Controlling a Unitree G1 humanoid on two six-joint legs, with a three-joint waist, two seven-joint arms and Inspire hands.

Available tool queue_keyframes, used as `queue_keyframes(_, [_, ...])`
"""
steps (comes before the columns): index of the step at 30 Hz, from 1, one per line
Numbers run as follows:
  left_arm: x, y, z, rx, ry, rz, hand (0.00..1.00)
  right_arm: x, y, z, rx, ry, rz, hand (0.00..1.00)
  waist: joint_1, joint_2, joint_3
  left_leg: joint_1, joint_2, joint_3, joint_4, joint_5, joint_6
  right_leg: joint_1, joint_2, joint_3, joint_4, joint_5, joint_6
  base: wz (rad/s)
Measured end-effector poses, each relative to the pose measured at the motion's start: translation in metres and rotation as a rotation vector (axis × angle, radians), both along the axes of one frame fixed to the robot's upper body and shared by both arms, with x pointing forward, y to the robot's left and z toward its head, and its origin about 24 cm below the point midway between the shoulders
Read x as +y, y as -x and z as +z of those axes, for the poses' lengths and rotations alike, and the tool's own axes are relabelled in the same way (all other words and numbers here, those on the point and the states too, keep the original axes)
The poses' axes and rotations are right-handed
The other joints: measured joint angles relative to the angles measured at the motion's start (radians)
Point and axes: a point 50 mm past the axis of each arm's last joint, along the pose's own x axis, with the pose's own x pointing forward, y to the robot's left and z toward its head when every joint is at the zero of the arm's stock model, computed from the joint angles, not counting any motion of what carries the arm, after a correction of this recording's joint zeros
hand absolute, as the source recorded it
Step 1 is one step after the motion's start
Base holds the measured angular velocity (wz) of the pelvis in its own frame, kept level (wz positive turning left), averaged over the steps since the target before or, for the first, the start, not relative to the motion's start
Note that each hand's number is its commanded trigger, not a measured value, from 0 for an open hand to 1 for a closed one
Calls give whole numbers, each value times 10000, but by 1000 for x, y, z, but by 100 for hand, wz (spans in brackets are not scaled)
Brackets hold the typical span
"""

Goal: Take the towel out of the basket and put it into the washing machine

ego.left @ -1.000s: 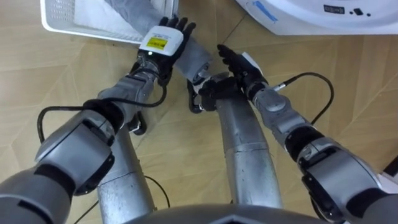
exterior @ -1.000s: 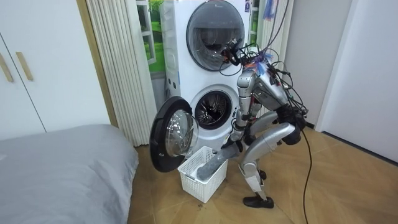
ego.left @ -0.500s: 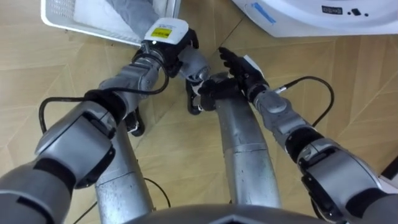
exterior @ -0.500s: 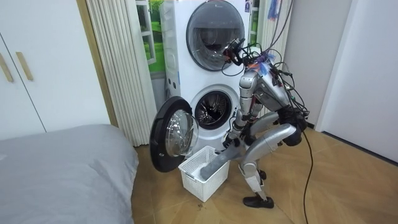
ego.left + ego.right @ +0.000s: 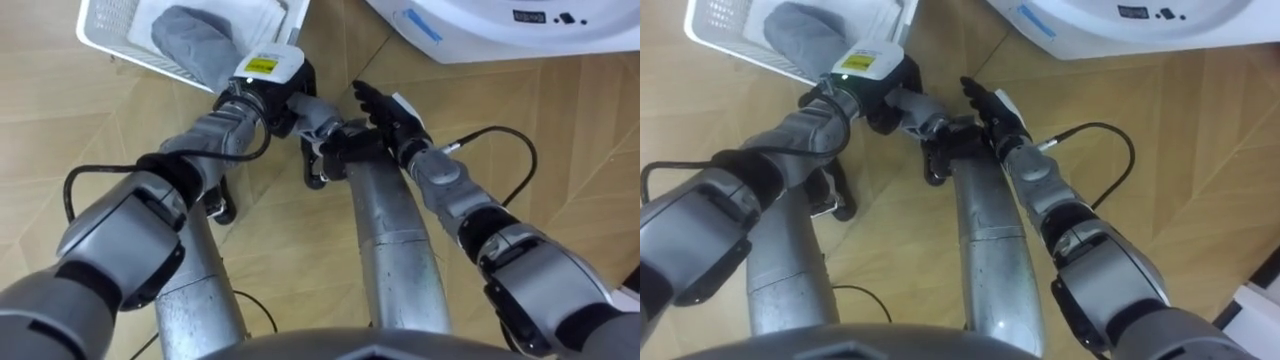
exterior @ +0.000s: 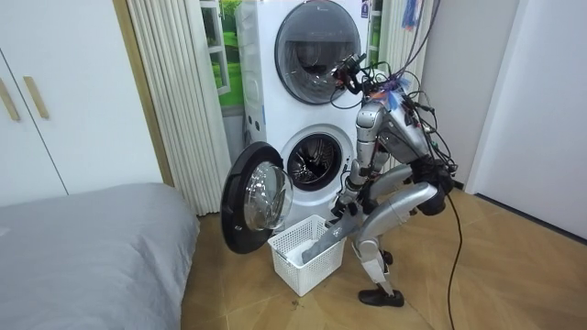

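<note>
Basket (image 5: 100, 22) is sitting just beyond the left hand (image 5: 268, 82), with most of the grey towel (image 5: 190, 35) lying inside it. Left hand is clamping the towel's near end, fingers curled round it. Right hand (image 5: 385, 105) is hovering just beside, fingers straight, holding nothing. Washing machine (image 5: 480, 35) is standing beyond the right hand.

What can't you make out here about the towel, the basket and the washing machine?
Basket: the eye views' top edge cuts off its far side, so its full contents are unknown.
Towel: its near end is hidden under the left hand, shut on it.
Washing machine: cut by the eye views' top edge; its opening cannot be judged there.
Drum: in the room view, too dark and small to tell whether anything lies inside.
</note>
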Motion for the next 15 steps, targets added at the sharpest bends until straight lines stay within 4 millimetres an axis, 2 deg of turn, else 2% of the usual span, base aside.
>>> queue_keyframes(7, [6,3,-5,81,47,197,100,1,7,-7,236,112,-35,0,2,2,0,467,76,4,-38,-10,-16,476,57,-61,-83,9,-18,-2])
queue_keyframes(11, [13,10,-13,133,364,460,100,-7,18,-17,612,232,-224,0,57,59,-27,1056,72,-115,-246,-2,-30,1200,-12,-197,-387,26,-38,3])
queue_keyframes(15, [20,16,-18,91,780,890,100,-14,34,-29,1104,380,-370,0,325,130,-45,1992,65,-18,-784,46,-32,2141,-14,-288,-944,113,28,1])
